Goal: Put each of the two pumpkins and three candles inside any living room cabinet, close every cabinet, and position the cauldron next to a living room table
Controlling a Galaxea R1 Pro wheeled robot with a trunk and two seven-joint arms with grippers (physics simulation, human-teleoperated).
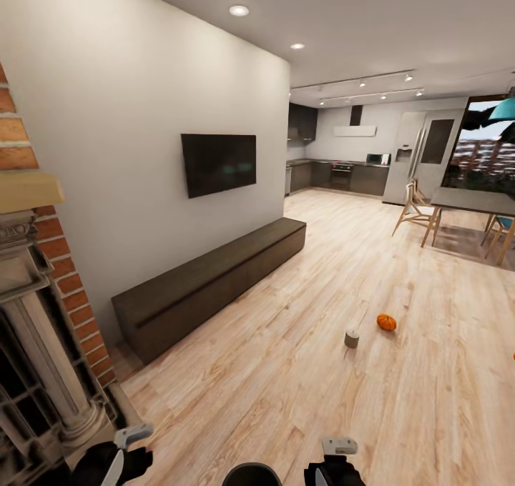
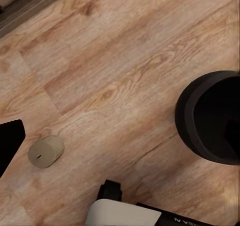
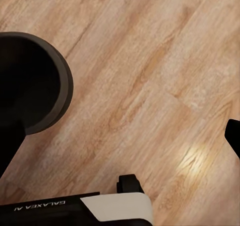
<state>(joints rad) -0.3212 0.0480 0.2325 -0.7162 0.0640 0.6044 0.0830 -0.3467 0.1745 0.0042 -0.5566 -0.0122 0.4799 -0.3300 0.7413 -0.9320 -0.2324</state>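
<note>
Pumpkin on the plank floor beside the candle, well ahead of me and apart from the closed cabinet: small, round, probably light and prone to roll, best pinched across its middle; whether my left end effector and right end effector are spread, I cannot tell.

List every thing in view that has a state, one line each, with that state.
cabinet: closed, no drawer pulled out.
pumpkin: on the floor, out in the open, not in the cabinet.
candle: upright on the floor beside the pumpkin, apart from it.
TV: on the wall, screen dark.
left gripper: low over the floor, holding nothing visible; jaw state unclear.
right gripper: low over the floor, holding nothing visible; jaw state unclear.
</note>
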